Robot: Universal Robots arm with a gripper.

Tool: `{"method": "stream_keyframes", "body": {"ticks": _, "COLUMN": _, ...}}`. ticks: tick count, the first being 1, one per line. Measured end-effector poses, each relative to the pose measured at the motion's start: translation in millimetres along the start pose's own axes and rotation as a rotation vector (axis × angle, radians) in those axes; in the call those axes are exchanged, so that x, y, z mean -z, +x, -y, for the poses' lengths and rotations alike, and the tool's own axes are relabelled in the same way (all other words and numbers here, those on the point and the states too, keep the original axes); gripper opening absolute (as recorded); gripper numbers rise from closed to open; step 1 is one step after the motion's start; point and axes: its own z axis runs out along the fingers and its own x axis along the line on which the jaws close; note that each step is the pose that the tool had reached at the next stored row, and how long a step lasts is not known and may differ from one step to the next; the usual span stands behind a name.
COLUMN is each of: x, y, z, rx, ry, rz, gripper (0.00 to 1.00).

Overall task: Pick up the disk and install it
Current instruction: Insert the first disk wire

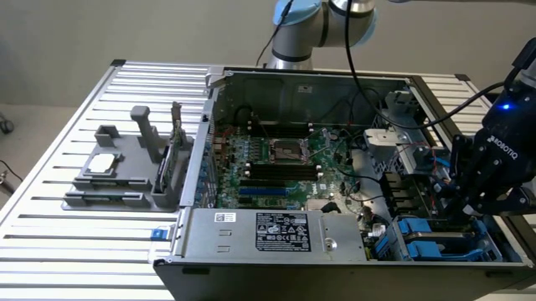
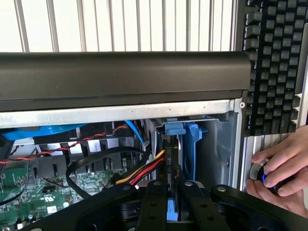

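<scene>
The disk (image 2: 172, 149) shows edge-on in the wrist view as a thin dark slab in a blue carrier frame (image 2: 188, 139). It stands upright in the drive bay at the corner of the open computer case (image 1: 209, 125). My gripper (image 2: 172, 204) is shut on its near edge, one black finger (image 2: 153, 199) on each side. In the exterior view the gripper (image 1: 456, 204) hangs over the bay at the case's front corner, on the exterior view's right, just above blue carrier parts (image 1: 423, 243).
A silver power supply box (image 1: 277, 233) and the motherboard (image 1: 277, 160) lie inside the case. Loose red, yellow and black cables (image 2: 139, 173) run beside the bay. A grey fixture (image 1: 117, 172) stands on the slatted table. A hand (image 2: 281, 168) rests on a knob by a keyboard (image 2: 276, 62).
</scene>
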Motion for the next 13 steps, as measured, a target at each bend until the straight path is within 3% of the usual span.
{"method": "stream_keyframes", "body": {"ticks": 13, "x": -2.3, "y": 0.9, "z": -1.1, "rx": 0.0, "ry": -0.0003, "rz": 0.0, "gripper": 0.16}}
